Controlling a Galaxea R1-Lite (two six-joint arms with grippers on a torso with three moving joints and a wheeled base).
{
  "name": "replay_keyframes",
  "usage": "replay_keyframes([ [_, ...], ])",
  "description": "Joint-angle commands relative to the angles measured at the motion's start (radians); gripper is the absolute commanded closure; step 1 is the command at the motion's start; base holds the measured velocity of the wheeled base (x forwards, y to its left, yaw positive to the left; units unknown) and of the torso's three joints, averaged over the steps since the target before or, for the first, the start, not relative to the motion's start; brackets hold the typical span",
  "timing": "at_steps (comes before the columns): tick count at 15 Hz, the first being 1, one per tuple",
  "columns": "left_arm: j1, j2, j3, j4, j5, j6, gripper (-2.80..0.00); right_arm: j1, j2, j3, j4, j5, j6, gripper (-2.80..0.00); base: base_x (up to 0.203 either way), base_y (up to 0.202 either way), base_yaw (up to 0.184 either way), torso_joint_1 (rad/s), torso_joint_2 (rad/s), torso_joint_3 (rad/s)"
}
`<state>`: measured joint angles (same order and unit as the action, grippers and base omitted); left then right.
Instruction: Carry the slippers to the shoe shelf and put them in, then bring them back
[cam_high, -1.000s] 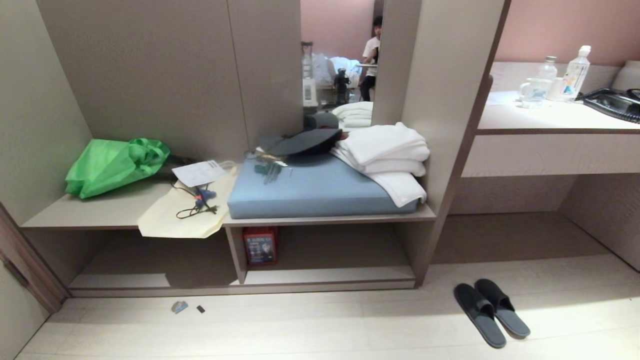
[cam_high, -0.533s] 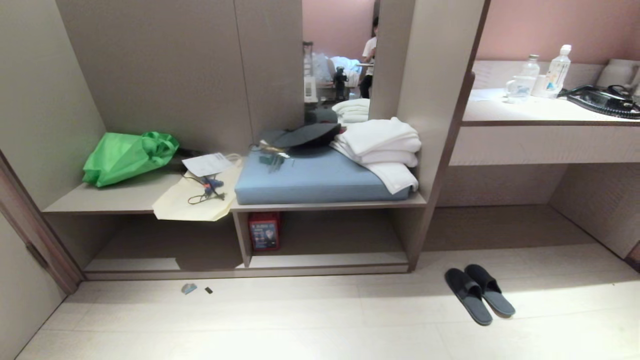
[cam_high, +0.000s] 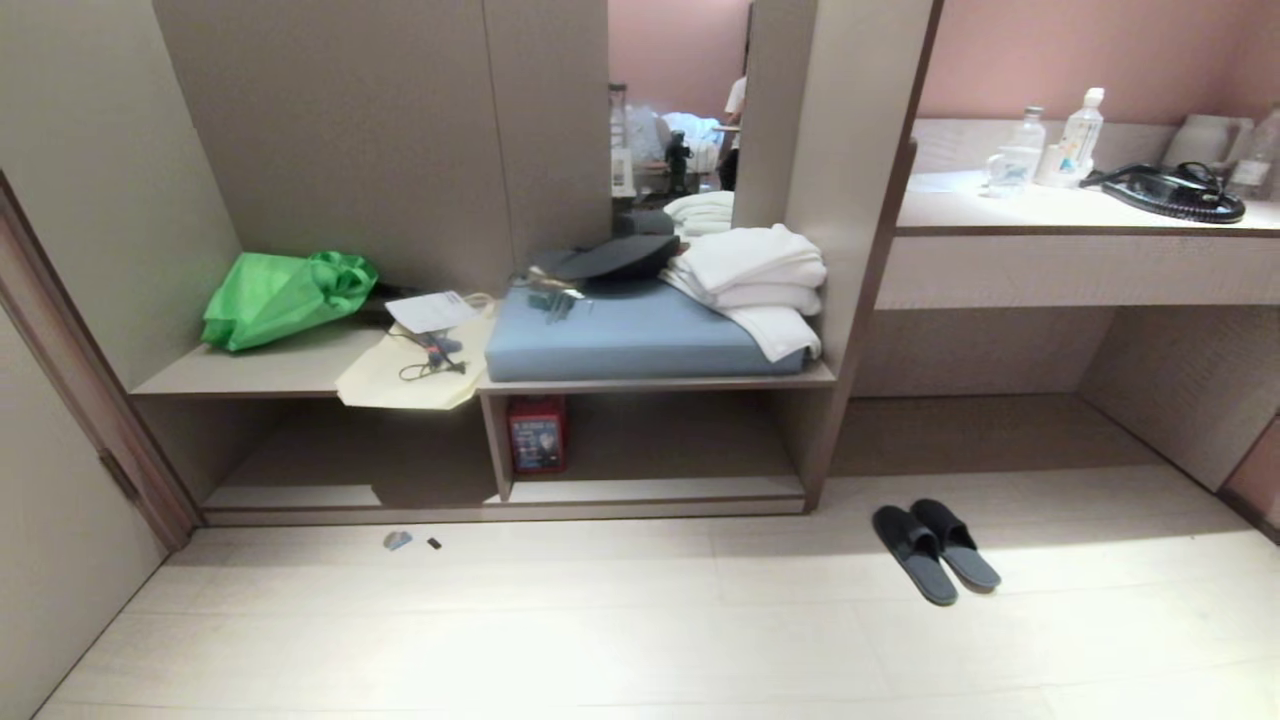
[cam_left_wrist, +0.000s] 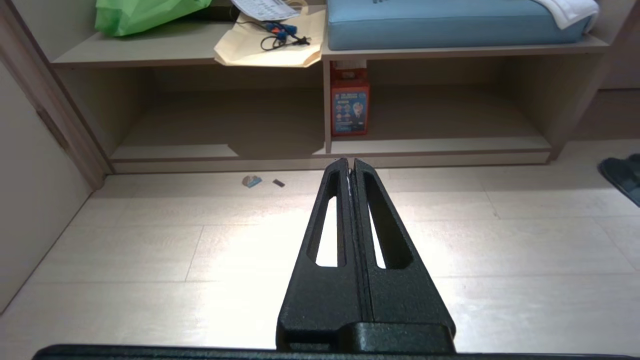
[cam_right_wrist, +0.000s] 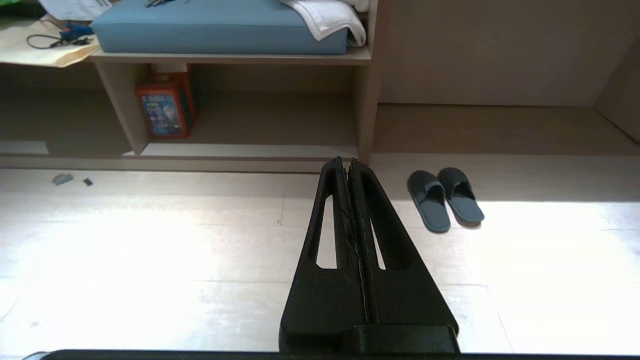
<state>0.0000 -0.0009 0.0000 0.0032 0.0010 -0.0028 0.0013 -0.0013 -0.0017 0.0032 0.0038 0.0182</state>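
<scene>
Shoe shelf (cam_high: 640, 489): two low compartments split by an upright panel. The right compartment holds one red box (cam_high: 536, 433) standing against the panel; the left compartment shows nothing inside, though its rear is in shadow. On the board above lie a green bag (cam_high: 285, 297), a cream flat bag (cam_high: 410, 372) with a cable on it, a blue cushion (cam_high: 630, 340) and folded white towels (cam_high: 755, 280).

Slippers (cam_high: 935, 550): side by side on the floor, outside the shelf, near its right end.

Left claw (cam_left_wrist: 348, 162): pressed together, empty, above the floor facing the shelf. Right claw (cam_right_wrist: 345, 161): pressed together, empty, slippers just beyond it to one side.

Two small scraps (cam_high: 408, 541) lie on the floor before the shelf; what they are cannot be told. The left wrist view cuts the slippers off at its edge. Items on the tabletop (cam_high: 1080, 215) at far right include bottles and a dark corded object.
</scene>
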Motion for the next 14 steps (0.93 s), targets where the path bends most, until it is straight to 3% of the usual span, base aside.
replay_keyframes([
  [1,0.0,0.001,0.0,0.0,0.001,0.0,0.0,0.0,0.0,0.0,0.0,0.001,0.0,0.0,-0.199,0.0,0.001,0.003,0.0,0.004],
  [14,0.0,0.001,0.0,0.0,0.001,0.0,0.0,0.0,0.0,0.0,0.0,0.002,-0.001,0.0,-0.196,0.0,0.001,0.001,0.0,0.002],
])
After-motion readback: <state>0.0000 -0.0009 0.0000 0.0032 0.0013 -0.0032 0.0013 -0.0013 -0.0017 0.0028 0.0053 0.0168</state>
